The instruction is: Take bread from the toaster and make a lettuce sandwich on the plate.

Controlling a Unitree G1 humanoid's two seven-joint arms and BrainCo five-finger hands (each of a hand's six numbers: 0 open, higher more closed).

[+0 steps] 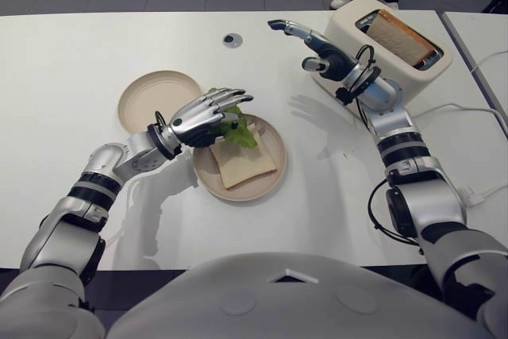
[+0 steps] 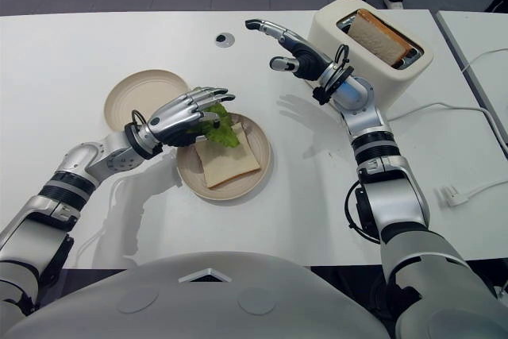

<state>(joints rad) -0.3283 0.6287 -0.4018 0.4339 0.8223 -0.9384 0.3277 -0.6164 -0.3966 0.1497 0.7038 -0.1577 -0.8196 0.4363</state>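
Bread beyond the open, empty right hand looks light, crisp, crumbly: pinch its raised edge. Left hand covers limp lettuce; cannot tell if it grips.

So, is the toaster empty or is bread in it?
Not empty: a bread slice sticks up from the toaster slot, untouched by the right robot hand beside it.
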